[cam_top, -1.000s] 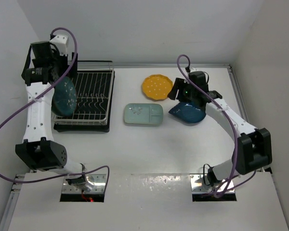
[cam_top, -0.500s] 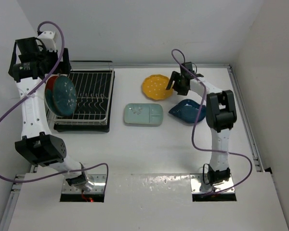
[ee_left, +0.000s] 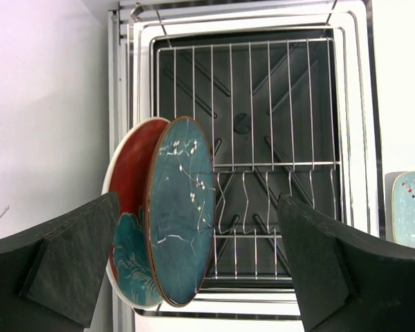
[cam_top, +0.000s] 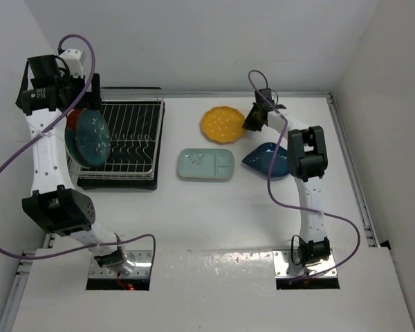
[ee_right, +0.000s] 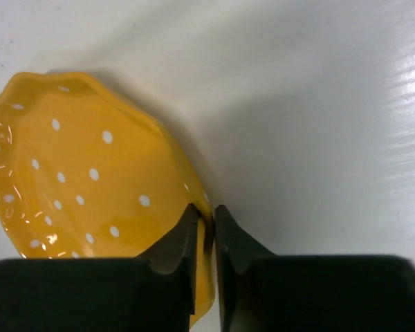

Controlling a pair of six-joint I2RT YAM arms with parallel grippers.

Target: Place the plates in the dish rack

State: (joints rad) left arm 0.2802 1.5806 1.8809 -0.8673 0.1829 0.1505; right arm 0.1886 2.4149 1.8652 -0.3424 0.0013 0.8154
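Yellow plate (ee_right: 76, 173) — white-dotted, right gripper (ee_right: 205, 214) pinching rim

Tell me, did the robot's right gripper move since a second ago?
Yes. The right gripper moved down to the yellow scalloped dotted ceramic plate, whose rim it now pinches.

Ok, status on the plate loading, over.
Left tool open over rack. Right tool shut on yellow plate rim. Red plate, teal plate upright in rack; pale plate, leaf plate on table. Nothing in the way.
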